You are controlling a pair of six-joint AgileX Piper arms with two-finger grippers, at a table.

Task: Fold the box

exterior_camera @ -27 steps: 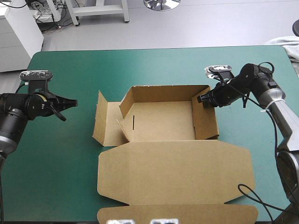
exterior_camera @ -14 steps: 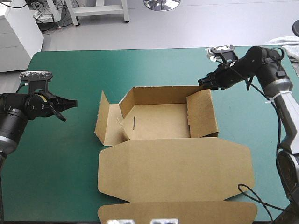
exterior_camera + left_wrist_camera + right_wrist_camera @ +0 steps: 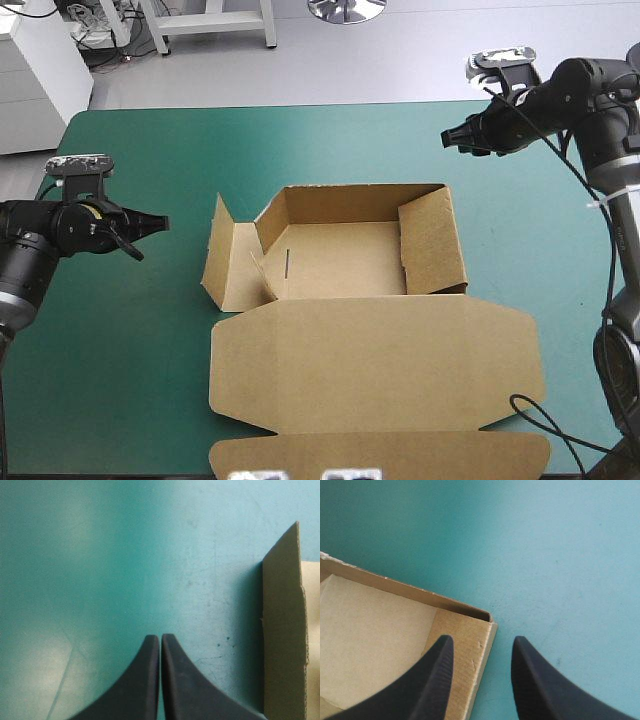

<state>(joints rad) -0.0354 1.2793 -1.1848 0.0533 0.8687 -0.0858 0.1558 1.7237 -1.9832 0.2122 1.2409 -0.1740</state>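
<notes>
Since it has nothing to hold, the left gripper (image 3: pixel 158 221), made of two broad black fin-shaped fingers, waits at the middle left of the high view with its fingers pressed tight together. It points across the table (image 3: pixel 120 340) with the teal-green cover toward the box, well apart from it. I think it is parked there to keep out of the way. The brown cardboard box (image 3: pixel 345 262) sits in the middle of the frame as an open tray. Its side flap (image 3: pixel 222 262) on the left leans outward, so I think that side is not yet tucked in. Its big lid (image 3: pixel 375 370) lies flat toward the bottom of the frame. The right wall (image 3: pixel 432 245) stands up by itself, so it needs no help just now. The right gripper (image 3: pixel 450 137), also two black fins, hangs at the upper right near the table's far edge. Its fingers are apart and hold nothing. In its own wrist view the box's far corner shows under them.
</notes>
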